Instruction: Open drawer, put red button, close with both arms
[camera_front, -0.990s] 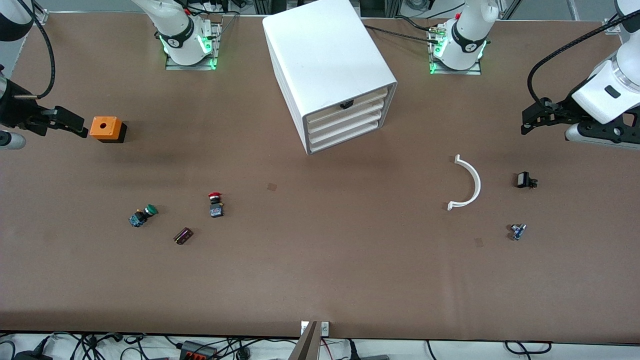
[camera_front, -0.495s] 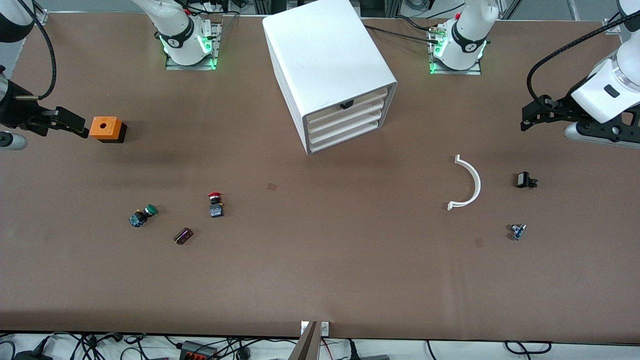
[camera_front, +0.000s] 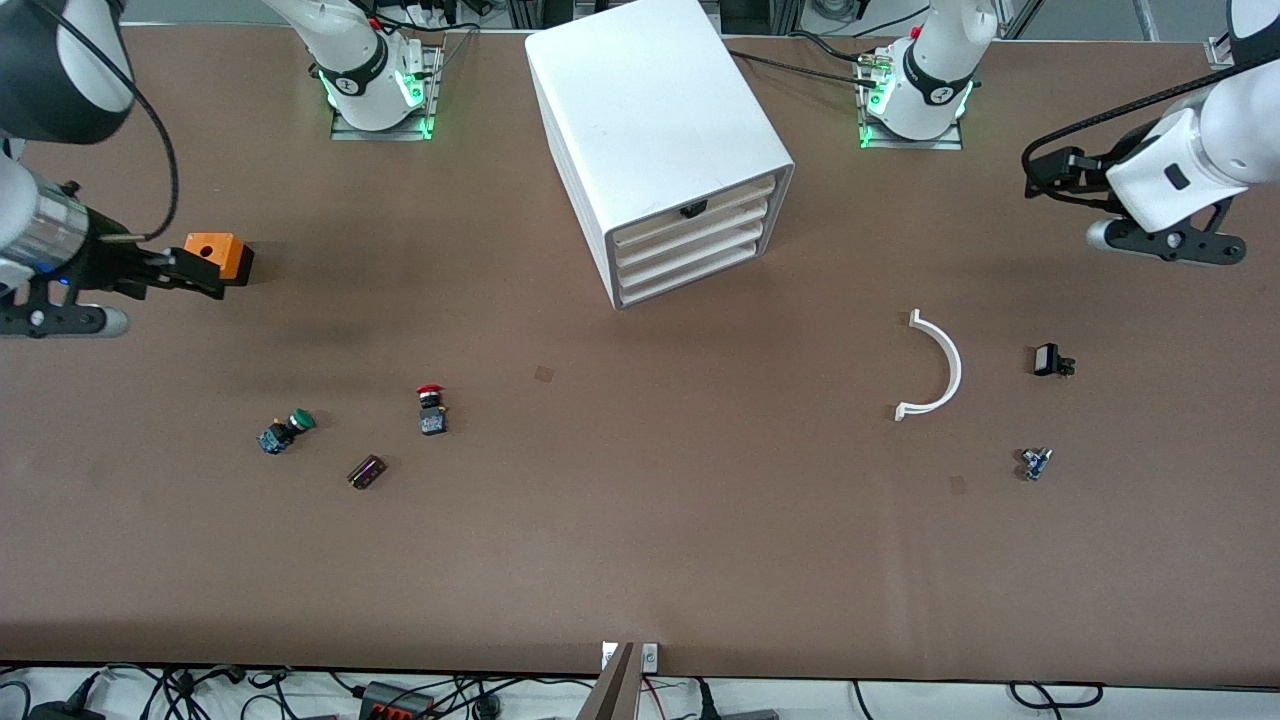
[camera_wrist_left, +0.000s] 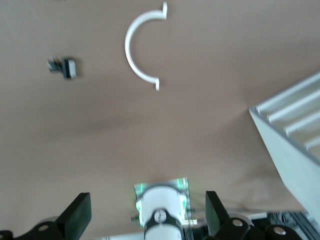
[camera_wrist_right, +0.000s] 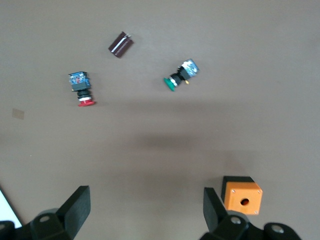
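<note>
A broad brown tabletop (camera_front: 700, 560) with a matte, slightly mottled surface fills nearly the whole front view. Soft, even light falls from above and leaves faint, blurred shadows on it. Two small darker square patches (camera_front: 543, 374) mark the surface. Along the edge nearest the front camera runs a pale strip with tangled black cables (camera_front: 420, 695) and a small metal bracket (camera_front: 630, 657). At the top edge, grey framing and more cables (camera_front: 800, 45) show.

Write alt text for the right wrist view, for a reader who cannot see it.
The right gripper hangs open over bare brown table, holding nothing. On the table lie the red button, a green button, a small dark block and, beside one fingertip, an orange box.
</note>
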